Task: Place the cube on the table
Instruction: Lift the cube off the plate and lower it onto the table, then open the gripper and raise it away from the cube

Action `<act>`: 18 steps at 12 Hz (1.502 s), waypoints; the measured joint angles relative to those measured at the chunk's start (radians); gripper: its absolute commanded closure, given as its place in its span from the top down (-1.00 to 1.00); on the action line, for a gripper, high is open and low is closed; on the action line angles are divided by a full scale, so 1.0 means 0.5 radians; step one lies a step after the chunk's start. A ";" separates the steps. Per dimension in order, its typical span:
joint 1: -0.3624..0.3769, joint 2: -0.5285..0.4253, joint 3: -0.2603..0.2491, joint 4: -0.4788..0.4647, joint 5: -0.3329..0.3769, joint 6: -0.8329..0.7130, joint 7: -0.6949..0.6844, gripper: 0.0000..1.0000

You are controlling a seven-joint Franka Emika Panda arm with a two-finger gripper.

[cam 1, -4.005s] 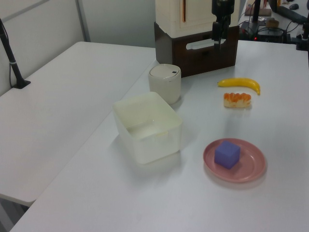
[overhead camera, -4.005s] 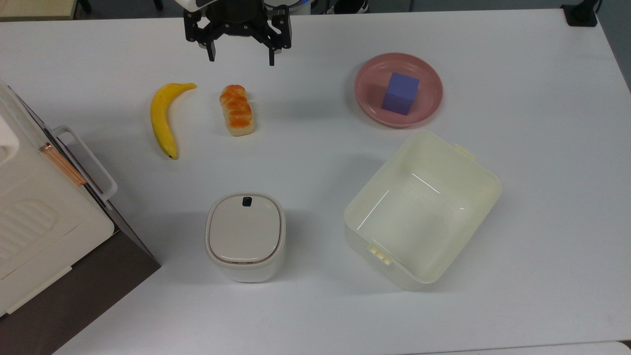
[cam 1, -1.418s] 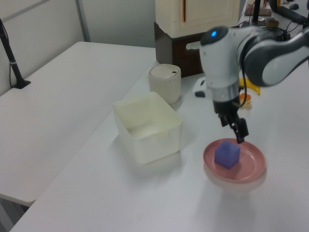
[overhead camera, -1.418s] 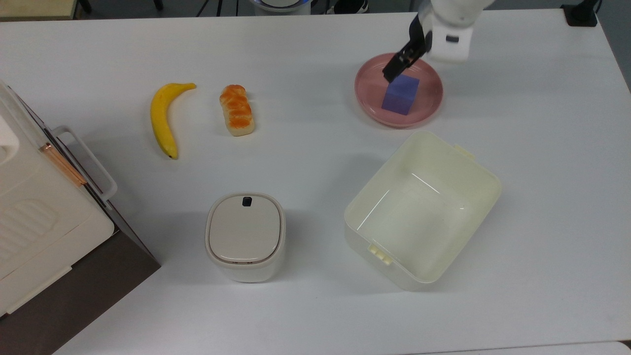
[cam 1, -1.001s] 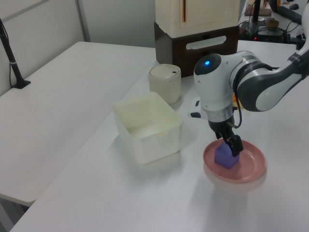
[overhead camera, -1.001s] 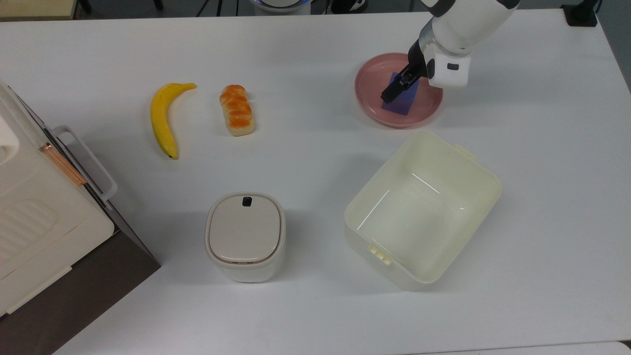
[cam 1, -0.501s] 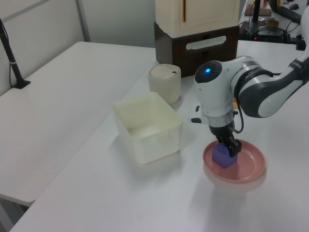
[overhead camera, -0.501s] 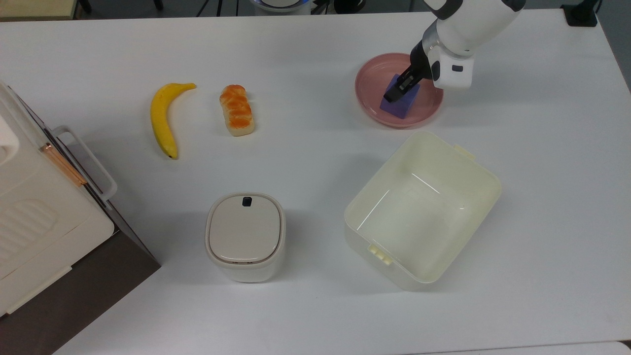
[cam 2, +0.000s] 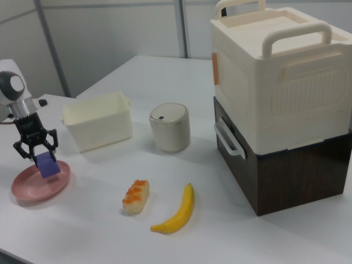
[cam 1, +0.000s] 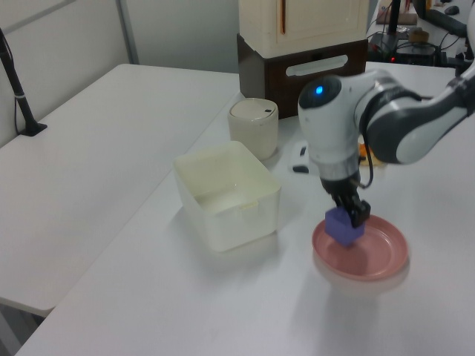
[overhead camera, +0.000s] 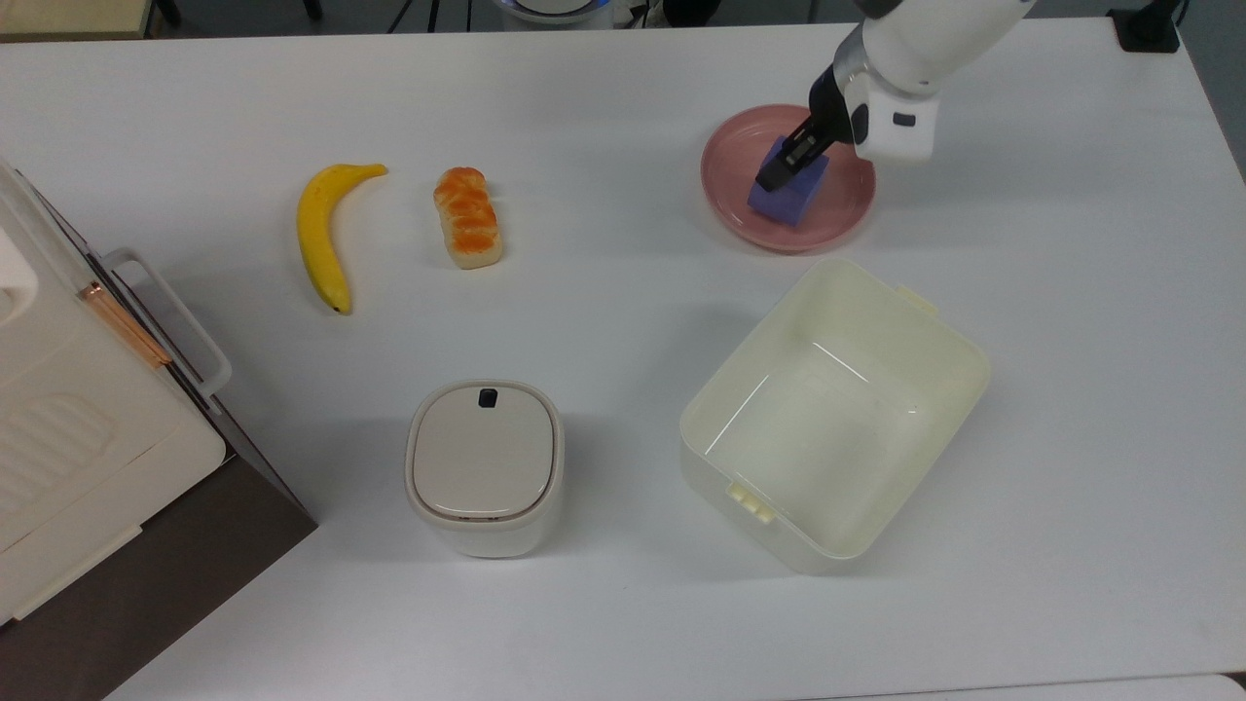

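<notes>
Since half a second ago, the small matte blue-purple cube is rising off the round pink plate; in the left view the cube is now hanging clear above the plate's floor instead of sitting on it. The black two-finger gripper on the white arm is clenching the cube between its fingers. In the right view the cube is hanging tilted just above the plate, with the gripper straddling its top. The cube is staying over the plate, not over bare tabletop. The plain white table is carrying the rest: a cream plastic tub near the plate toward the top view's bottom, a lidded off-white round canister, a braided orange bread roll and a yellow banana side by side, apart. A cream box on a dark brown base is sitting at the top view's left edge.
</notes>
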 measured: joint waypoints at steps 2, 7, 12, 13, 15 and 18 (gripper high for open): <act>-0.058 -0.077 -0.003 0.018 0.000 -0.051 0.000 -0.23; -0.455 -0.108 -0.025 0.046 0.000 0.066 0.000 0.06; -0.775 -0.008 -0.031 0.046 0.000 0.367 -0.002 1.00; -0.787 0.004 -0.030 0.046 0.000 0.371 -0.002 1.00; -0.789 0.007 -0.030 0.050 0.000 0.371 -0.001 1.00; -0.806 -0.001 -0.031 0.108 0.000 0.366 0.110 1.00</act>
